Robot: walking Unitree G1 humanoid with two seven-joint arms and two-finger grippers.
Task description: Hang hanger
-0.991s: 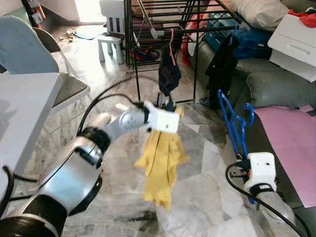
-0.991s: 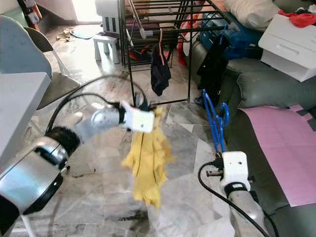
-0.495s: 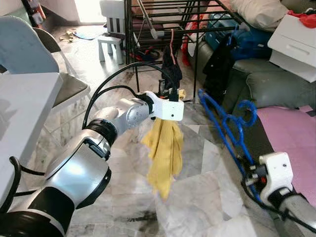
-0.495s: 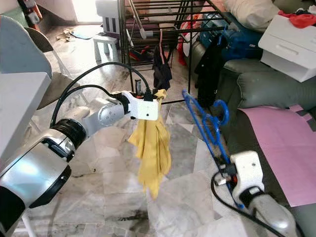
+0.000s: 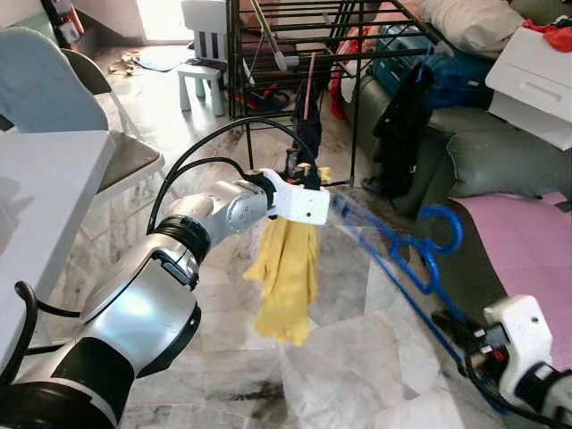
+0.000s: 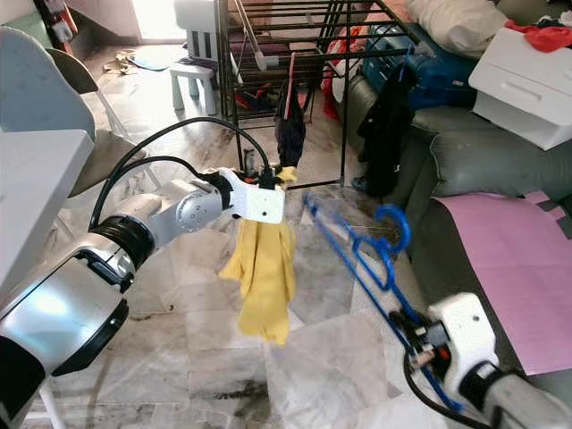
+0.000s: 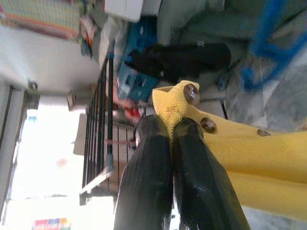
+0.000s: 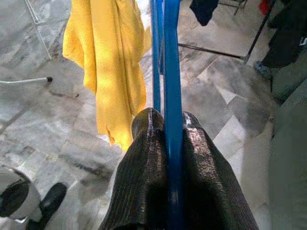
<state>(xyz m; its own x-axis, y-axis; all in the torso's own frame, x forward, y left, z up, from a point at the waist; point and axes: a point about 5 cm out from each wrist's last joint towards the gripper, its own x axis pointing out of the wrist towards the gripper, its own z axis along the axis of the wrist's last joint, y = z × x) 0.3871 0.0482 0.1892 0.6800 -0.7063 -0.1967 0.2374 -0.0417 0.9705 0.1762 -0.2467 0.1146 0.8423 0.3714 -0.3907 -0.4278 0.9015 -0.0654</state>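
My left gripper (image 5: 308, 179) is held out over the floor in front of the rack, shut on the top edge of a yellow garment (image 5: 286, 268) that hangs down limp. In the left wrist view the two black fingers (image 7: 148, 158) pinch the yellow fabric (image 7: 240, 148) beside its buttons. My right gripper (image 5: 458, 329), low at the right, is shut on a blue plastic hanger (image 5: 402, 268). The hanger slants up and to the left, its far end close beside the garment and its hook (image 5: 442, 223) curling up. The right wrist view looks along the blue hanger (image 8: 165, 48) toward the yellow garment (image 8: 110, 57).
A black drying rack (image 5: 268, 54) stands behind, with a dark garment (image 5: 307, 121) hanging from it. A grey sofa (image 5: 500, 161) with clothes and a pink mat (image 5: 536, 250) lie at the right. A white table (image 5: 36, 197) and chair (image 5: 54, 89) are at the left.
My right arm moved sideways and tilted the blue hanger down to the left, bringing its far end beside the garment. The left gripper raised the yellow garment slightly, then held it.
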